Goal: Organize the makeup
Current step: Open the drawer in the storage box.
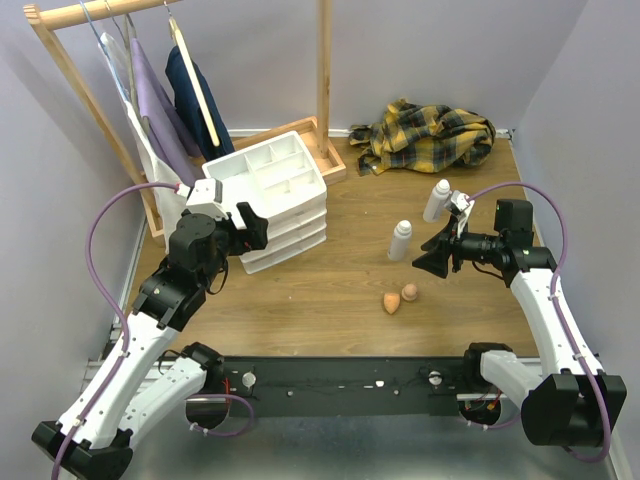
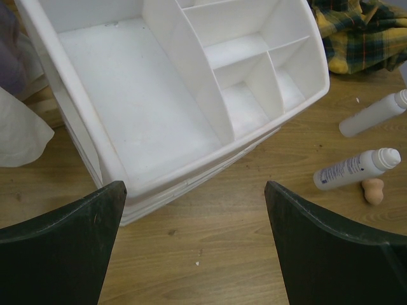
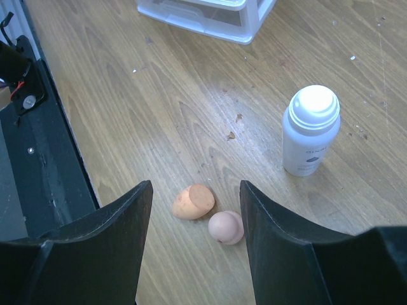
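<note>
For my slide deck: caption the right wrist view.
Open right claw framing two peach egg-shaped sponges on the wooden table, beside an upright white capped plastic bottle.

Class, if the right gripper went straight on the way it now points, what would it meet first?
Probably the bare table or the white drawer unit: the orange sponge and paler sponge lie below the path of the right gripper. Which comes first is unclear.
</note>
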{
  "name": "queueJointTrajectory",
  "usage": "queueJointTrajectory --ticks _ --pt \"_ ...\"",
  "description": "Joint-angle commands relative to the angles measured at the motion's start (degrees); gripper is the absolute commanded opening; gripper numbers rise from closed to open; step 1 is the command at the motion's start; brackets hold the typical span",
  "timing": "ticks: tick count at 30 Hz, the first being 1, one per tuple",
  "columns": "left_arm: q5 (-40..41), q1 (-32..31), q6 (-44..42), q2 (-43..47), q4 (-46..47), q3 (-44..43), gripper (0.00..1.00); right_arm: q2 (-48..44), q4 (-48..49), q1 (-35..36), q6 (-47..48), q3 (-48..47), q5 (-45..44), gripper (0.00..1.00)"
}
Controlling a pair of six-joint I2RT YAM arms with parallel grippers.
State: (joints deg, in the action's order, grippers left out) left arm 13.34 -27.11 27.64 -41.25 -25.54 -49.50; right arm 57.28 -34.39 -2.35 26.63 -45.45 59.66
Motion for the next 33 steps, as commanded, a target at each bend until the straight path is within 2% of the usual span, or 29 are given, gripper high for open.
queueJointTrajectory --ticks 1,33 --pt "0.1 0.1 -0.4 0.6 -0.1 -1.6 0.99 -0.2 -0.5 -0.3 0.6 0.2 1.4 0.65" --pt "0.7 0.2 -0.6 0.1 0.1 -1.7 0.99 -0.6 -0.6 -0.3 0.7 0.2 1.4 0.65"
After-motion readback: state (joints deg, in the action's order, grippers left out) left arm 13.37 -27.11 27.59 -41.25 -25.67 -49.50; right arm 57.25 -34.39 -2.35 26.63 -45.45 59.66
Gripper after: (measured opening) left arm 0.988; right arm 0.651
